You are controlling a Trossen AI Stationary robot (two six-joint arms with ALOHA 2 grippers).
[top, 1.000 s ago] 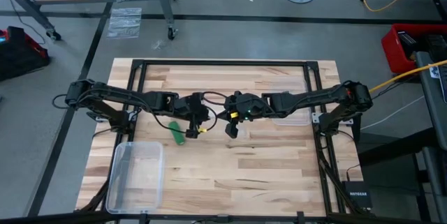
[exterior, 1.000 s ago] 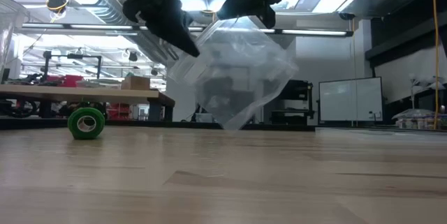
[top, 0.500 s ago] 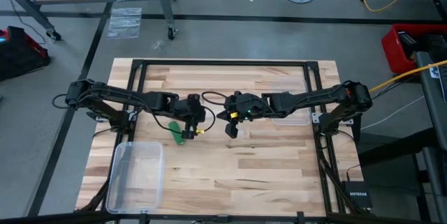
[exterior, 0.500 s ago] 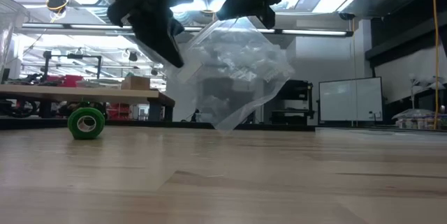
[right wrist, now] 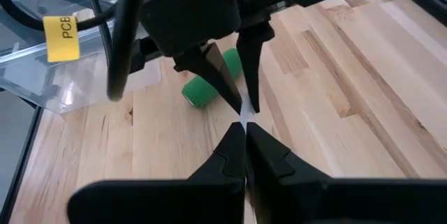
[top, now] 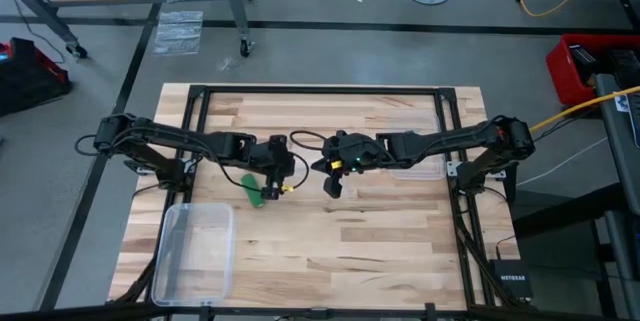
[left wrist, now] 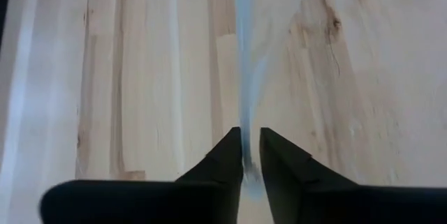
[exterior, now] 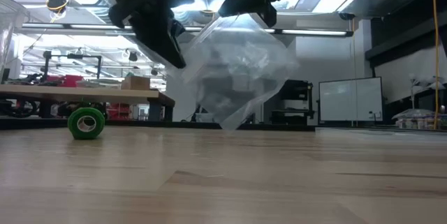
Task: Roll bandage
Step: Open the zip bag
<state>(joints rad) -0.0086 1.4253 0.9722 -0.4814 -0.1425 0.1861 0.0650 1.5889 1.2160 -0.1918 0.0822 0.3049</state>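
Note:
The bandage is a small bright green roll (exterior: 86,122) lying on its side on the table, left of both grippers; it also shows in the high view (top: 256,191) and the right wrist view (right wrist: 208,84). No gripper touches it. My left gripper (exterior: 176,58) is slightly open and my right gripper (exterior: 244,11) is shut on a crinkly clear plastic bag (exterior: 237,70) held in the air between them over the table's middle. In the high view my left gripper (top: 276,173) and my right gripper (top: 332,183) stand close together, tips facing. My left gripper has a thin edge of the clear bag (left wrist: 244,123) loose between its two slightly open fingers, at the bag's upper left side (exterior: 183,63), slanting down from the left. The bag hangs beside and below the fingers. My right gripper pinches the bag's top edge (right wrist: 246,116) between its shut fingers, coming from the table's right. The bag hangs crumpled below it; whether its lowest corner (exterior: 234,125) touches the table I cannot tell.
A clear plastic box (top: 195,251) stands at the table's near left corner. A second clear lid or tray (top: 418,171) lies under my right arm. Bare wood lies in the near middle and near right.
My left gripper has gone a little toward the table's left edge and slightly down, its fingers opening a little at the bag's edge. The green roll has stayed where it was.

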